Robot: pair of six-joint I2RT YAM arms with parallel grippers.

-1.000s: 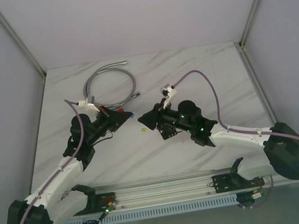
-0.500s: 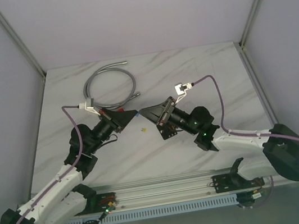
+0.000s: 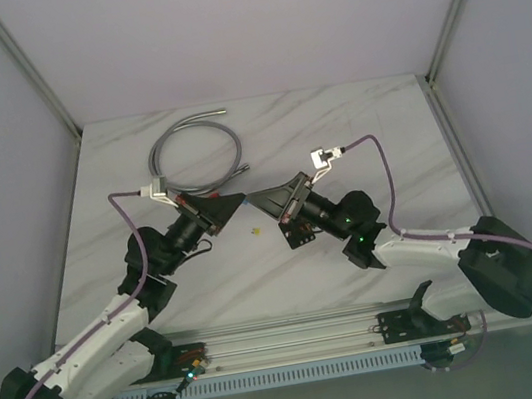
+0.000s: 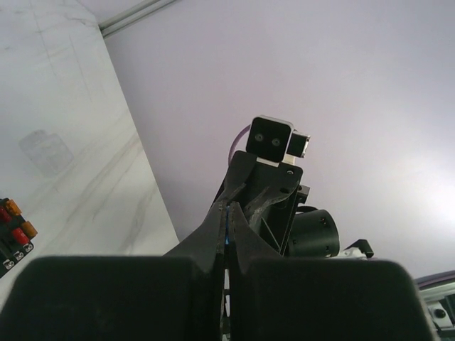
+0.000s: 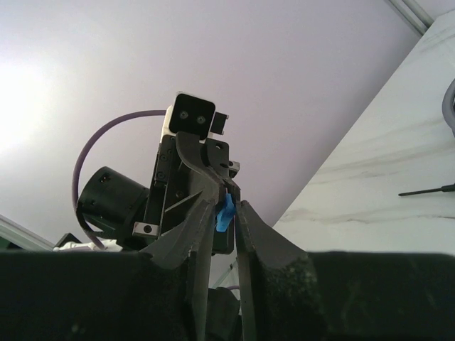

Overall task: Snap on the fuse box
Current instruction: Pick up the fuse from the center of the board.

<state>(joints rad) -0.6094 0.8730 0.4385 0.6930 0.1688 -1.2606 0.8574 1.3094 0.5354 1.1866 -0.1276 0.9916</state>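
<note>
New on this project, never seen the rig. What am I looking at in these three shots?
Two small robot arms are bolted to a marble-look table, each ending in a two-finger gripper. The wide picture comes from a fixed camera above and behind them. The other two come from a camera on each wrist, looking along its own fingers at the opposite arm.

The left gripper and right gripper meet tip to tip. The left is shut on a tiny blue fuse. The right's fingers stand either side of it, but I cannot tell whether they grip it.

On the table lie a coiled grey flexible hose, a loose yellow fuse and the black fuse box, with red and orange fuses in it.
</note>
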